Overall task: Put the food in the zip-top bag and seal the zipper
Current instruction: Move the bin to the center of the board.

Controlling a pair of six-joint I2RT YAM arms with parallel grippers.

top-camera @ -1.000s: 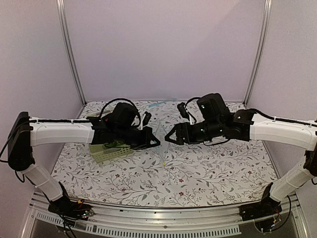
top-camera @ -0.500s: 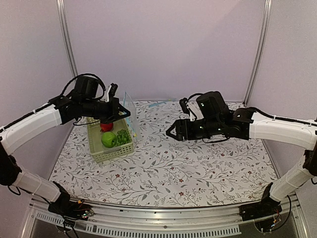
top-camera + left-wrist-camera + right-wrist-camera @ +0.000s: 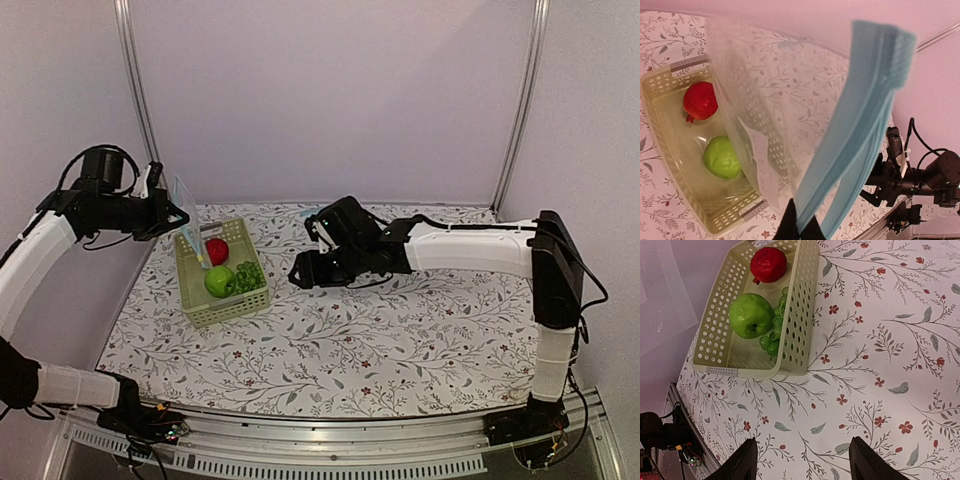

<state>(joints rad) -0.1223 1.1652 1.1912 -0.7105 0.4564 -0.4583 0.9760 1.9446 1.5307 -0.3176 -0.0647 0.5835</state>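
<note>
- Left hand (image 3: 172,213): raised at the far left of the table (image 3: 400,340), above the level of the basket. In the left wrist view its fingertips (image 3: 800,227) are clenched on the zip-top bag (image 3: 190,225), pinching it at the light blue zipper (image 3: 860,125).
- Zip-top bag: carried clear of the table in the left hand. It hangs edge-on just left of and over the basket's left rim. Whether its lower corner touches the basket cannot be told. The clear film is see-through, so the basket shows behind it in the left wrist view.
- Basket (image 3: 225,308): pale green, perforated, standing on the left part of the table.
- Red pomegranate (image 3: 217,250): lies inside the basket at its far end, outside the bag.
- Green apple (image 3: 219,281): lies inside the basket, nearer than the red pomegranate and just beside it, outside the bag.
- Green grapes (image 3: 250,275): a cluster in the basket, against the green apple and the right wall.
- Right hand (image 3: 298,277): low over the table, just right of the basket and apart from it. Its jaws are spread wide and hold nothing; both fingers (image 3: 742,460) frame bare table in the right wrist view.
</note>
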